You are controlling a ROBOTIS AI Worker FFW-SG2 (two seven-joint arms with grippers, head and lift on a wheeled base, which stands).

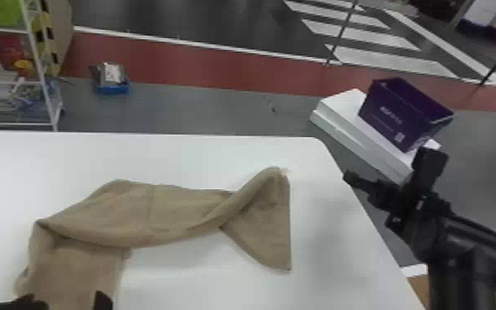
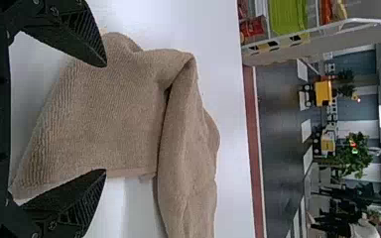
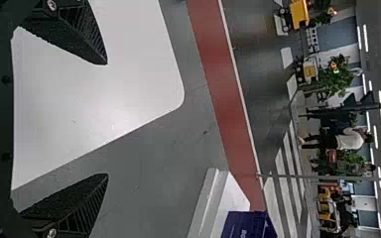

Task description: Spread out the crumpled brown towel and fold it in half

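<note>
Clearly, the left gripper (image 2: 105,118) and the right gripper (image 3: 107,119) were spread wide. To open well, the brown towel (image 1: 136,214) needed a careful edge pinch, then slow pulling.

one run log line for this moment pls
brown towel: twisted, unfolded | left gripper: open at towel | right gripper: open, empty

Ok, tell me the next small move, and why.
Probably lower the left gripper and pinch the near part of the brown towel: the gripper hangs open over that part, and the towel lies bent and folded over itself, not yet spread.
</note>
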